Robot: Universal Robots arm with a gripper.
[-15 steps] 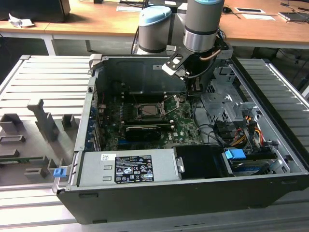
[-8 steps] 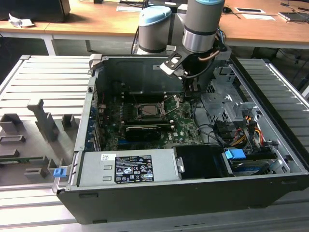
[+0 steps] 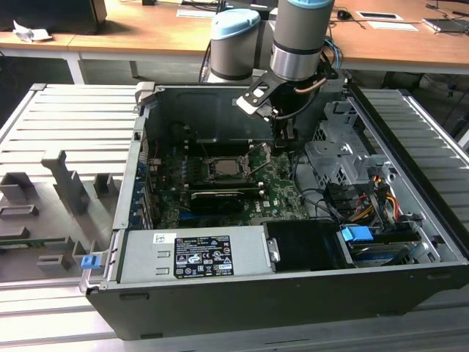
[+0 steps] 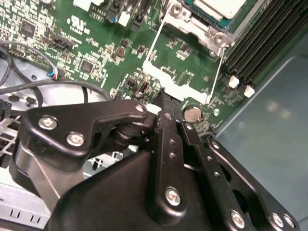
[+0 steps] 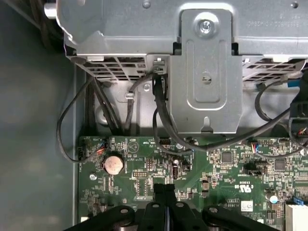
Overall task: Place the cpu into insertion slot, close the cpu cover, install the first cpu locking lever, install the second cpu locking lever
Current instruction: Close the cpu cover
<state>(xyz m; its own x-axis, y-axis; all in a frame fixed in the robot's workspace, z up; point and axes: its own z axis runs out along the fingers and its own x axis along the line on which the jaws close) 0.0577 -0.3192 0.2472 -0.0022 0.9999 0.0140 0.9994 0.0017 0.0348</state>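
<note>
The cpu (image 4: 219, 6) lies silvery in the insertion slot (image 4: 185, 14), which sits mid-board in the exterior view (image 3: 223, 167). The cpu cover (image 4: 159, 72) is swung open away from the slot; green board shows through its cut-out, and thin wire rods run along its sides. My gripper (image 4: 162, 96) is shut, its black tips right at the cover's free edge, and nothing shows between the fingers (image 5: 160, 192). I cannot tell whether they touch the cover. In the exterior view the gripper (image 3: 284, 147) hangs at the slot's right, low over the board.
A coin battery (image 5: 113, 164) sits on the board close to the fingertips. Black cables (image 5: 159, 115) hang from a grey metal drive cage (image 5: 202, 72). Memory slots (image 4: 260, 43) flank the socket. A long black expansion card (image 3: 216, 198) and the power supply (image 3: 194, 253) lie nearer the camera.
</note>
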